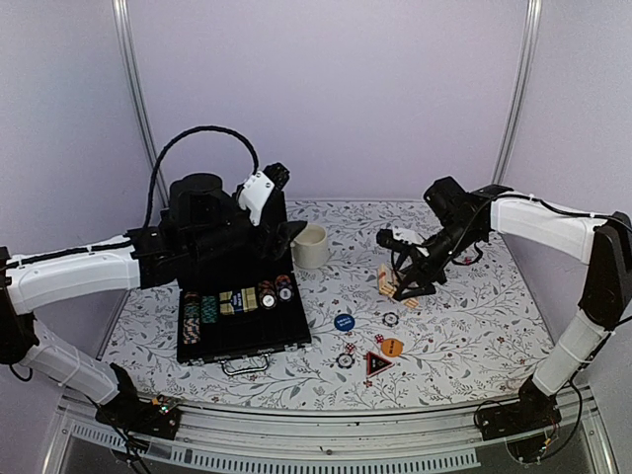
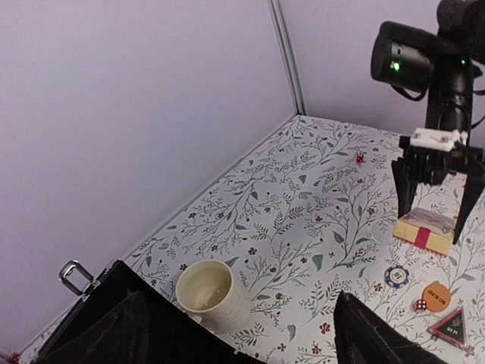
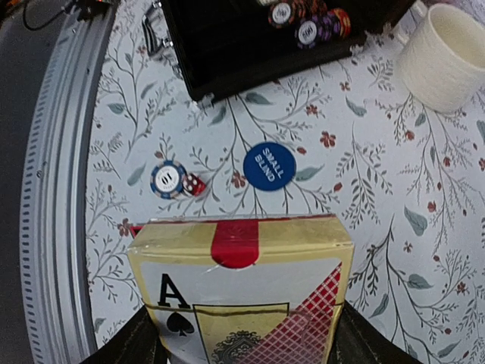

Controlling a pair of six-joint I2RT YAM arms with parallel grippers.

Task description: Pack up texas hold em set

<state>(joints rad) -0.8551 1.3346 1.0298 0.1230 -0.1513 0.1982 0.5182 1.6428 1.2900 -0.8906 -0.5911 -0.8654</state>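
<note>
Over on the left, the left claw hangs over the far side of the flat black briefcase-style case. Its fingers are spread wide, and I can't tell if they're touching the raised lid. The case lies open on the floral-patterned desk, metal handle toward the near edge, with a row of striped poker chips racked inside. Just right of the case, at the far side, there's a cream ribbed mug. Then in the middle there's loose stuff: a round blue "small blind" button, a blue-and-white striped chip with a red die right beside it, a black-and-red triangular marker and a round orange button. Farther right, the right claw is pinching a gold-boxed, red-patterned card deck, a finger on each side. I can't tell whether the deck is resting on the desk or just off it.
</note>
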